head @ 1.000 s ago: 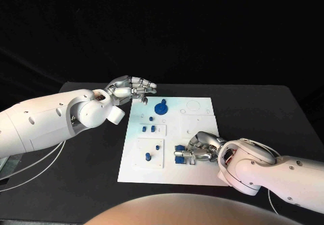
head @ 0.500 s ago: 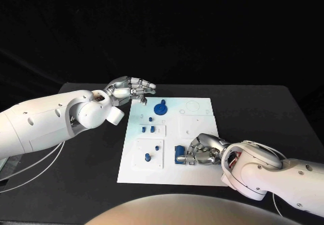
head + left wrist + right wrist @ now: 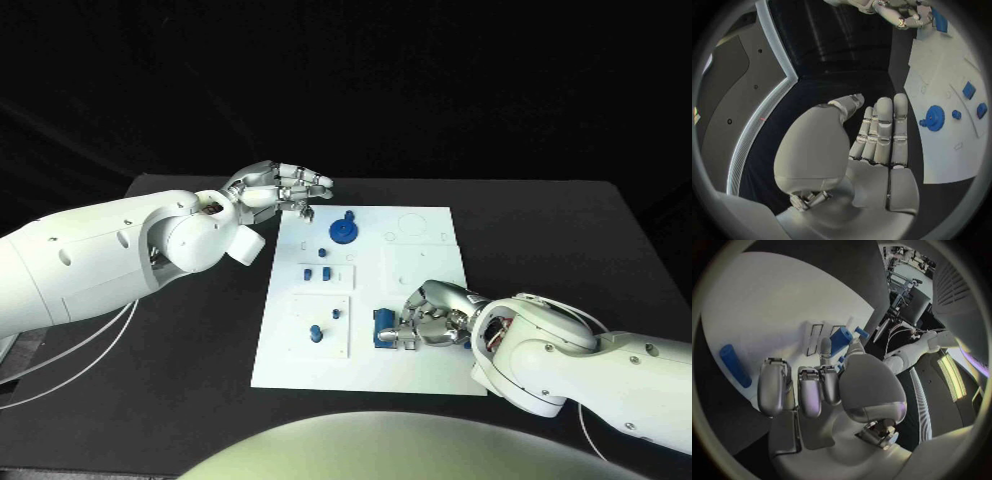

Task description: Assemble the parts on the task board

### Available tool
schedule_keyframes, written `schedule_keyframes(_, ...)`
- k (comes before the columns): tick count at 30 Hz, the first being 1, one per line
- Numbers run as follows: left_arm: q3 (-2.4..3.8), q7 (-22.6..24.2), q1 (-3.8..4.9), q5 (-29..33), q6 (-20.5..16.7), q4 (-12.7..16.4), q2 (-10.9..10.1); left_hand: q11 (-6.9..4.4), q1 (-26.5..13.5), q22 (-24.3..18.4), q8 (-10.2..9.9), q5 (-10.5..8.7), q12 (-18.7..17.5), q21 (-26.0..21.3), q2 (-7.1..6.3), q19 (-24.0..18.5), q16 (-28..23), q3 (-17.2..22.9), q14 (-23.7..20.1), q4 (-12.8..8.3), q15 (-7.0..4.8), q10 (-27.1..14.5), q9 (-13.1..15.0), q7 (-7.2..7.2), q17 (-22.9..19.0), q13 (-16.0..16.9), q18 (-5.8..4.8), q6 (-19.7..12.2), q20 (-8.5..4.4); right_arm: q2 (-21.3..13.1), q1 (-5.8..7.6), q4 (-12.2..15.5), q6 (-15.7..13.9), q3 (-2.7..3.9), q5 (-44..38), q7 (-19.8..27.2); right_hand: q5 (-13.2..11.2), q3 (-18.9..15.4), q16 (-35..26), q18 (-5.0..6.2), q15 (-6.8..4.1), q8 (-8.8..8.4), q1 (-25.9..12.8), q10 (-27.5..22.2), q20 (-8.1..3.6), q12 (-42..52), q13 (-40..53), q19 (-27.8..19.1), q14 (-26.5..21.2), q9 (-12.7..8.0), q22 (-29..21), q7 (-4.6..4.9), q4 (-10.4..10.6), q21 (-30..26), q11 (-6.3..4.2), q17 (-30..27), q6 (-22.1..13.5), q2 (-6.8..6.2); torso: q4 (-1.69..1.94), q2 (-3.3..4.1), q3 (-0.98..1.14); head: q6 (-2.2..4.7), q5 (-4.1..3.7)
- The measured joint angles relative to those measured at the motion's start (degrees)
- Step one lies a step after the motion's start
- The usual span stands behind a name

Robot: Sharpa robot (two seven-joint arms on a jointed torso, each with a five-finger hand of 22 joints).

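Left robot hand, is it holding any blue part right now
No. In the left wrist view the left robot hand lies flat with straight fingers and nothing in it, apart from the task board.

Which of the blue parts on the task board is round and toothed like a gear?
The blue gear at the far end of the task board, close to the left hand. It is a wide toothed disc; the other blue parts are small pegs and blocks.

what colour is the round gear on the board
Blue gear, clearest in the head view.

The left hand [image 3: 277,187] hovers empty, fingers straight and together; the right hand [image 3: 436,315] reaches down with fingers curled.
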Motion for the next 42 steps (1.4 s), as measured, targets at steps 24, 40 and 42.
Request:
schedule_keyframes(24, 0.0, -0.2, 0.0, 0.0, 0.1, 0.0, -0.2, 0.0, -0.2, 0.0, 0.2, 0.0, 0.0, 0.0, -0.23, 0.0, 0.0, 0.0, 0.0, 0.0, 0.0, 0.0, 0.0, -0.01, 0.0, 0.0, 0.0, 0.0, 0.0, -2.3, -0.05, 0.3, 0.6, -0.17, -0.7, 0.1, 0.5, -1.4, 0.0, 0.0, 0.0, -0.09, 3.2, 0.0, 0.0, 0.1, 0.0, 0.0, 0.0, 0.0, 0.0, 0.0, 0.1, 0.0, 0.01, 0.0, 0.0, 0.05, -0.04, -0.02, 0.09, 0.08, 0.03)
schedule_keyframes(40, -0.09, -0.3, -0.04, 0.0, 0.2, -0.2, -0.1, 0.0, -0.2, 0.0, 0.2, 0.0, 0.0, 0.0, -0.23, 0.0, 0.0, 0.0, 0.0, 0.0, 0.0, 0.0, 0.0, -0.01, 0.0, 0.0, 0.0, 0.0, -0.01, -12.3, 3.1, 2.4, -4.0, -0.16, -2.2, 2.0, 0.5, -3.9, 0.0, 0.0, 0.6, -4.6, 9.5, 0.0, 0.44, 0.3, 0.2, 0.0, 0.1, -1.0, 0.0, 2.05, -0.4, 0.0, 0.88, 0.0, -3.3, -1.49, -0.19, -0.1, 0.05, 0.23, -1.12)
schedule_keyframes(42, -0.11, -0.3, -0.05, 0.0, 0.2, -0.2, -0.1, 0.0, -0.2, 0.0, 0.2, 0.0, 0.0, 0.0, -0.23, 0.0, 0.0, 0.0, 0.0, 0.0, 0.0, 0.0, 0.0, -0.01, 0.0, 0.0, 0.0, 0.0, 0.0, -13.4, 2.9, 2.3, -4.4, -0.19, -2.8, 2.2, 0.5, -3.9, 0.0, 0.01, 0.64, -4.88, 9.9, 0.0, 0.44, 0.3, 0.2, 0.0, 0.2, -1.1, 0.0, 2.15, -0.5, 0.0, 0.89, 0.0, -3.4, -1.46, -0.19, -0.1, 0.05, 0.23, -1.39)
